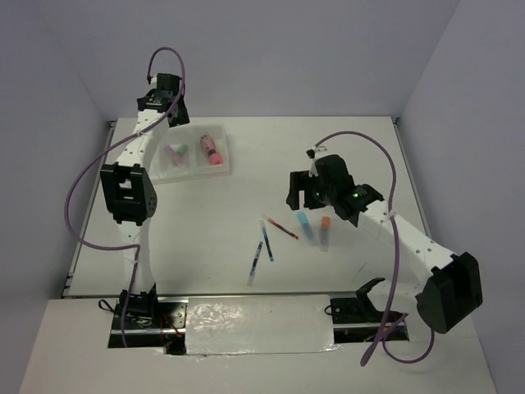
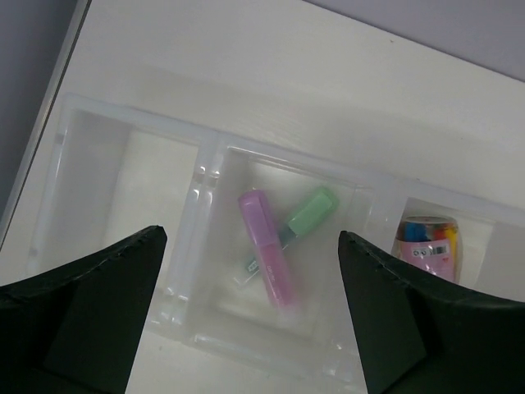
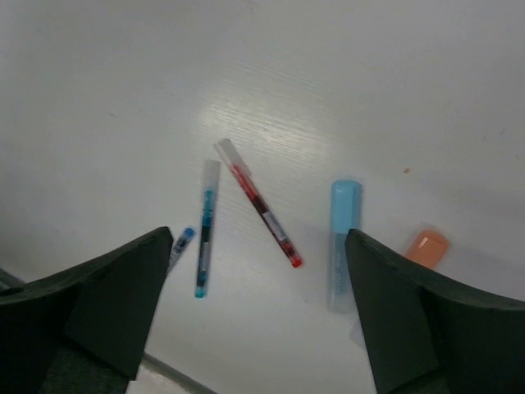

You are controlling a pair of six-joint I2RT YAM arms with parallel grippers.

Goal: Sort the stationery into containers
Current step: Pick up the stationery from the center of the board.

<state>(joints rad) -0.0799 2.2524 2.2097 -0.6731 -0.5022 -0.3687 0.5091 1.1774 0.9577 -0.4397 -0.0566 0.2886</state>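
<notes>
Three joined translucent bins [image 1: 195,168] stand at the back left. The middle bin [image 2: 209,168] holds a lilac highlighter [image 2: 267,257] crossed with a green one [image 2: 310,212]. The right bin holds the pink tube [image 2: 426,246]. My left gripper [image 2: 250,236] is open and empty above the middle bin. On the table lie a red pen [image 3: 261,205], two blue pens [image 3: 205,230] [image 3: 180,245], a blue highlighter [image 3: 343,238] and an orange-capped white one [image 3: 426,248]. My right gripper [image 3: 259,236] is open and empty above them.
The left bin [image 2: 90,189] holds nothing. In the top view the loose pens [image 1: 267,246] and highlighters [image 1: 305,223] lie mid-table, ahead of the right arm [image 1: 394,230]. The left arm [image 1: 131,193] reaches back along the table's left edge.
</notes>
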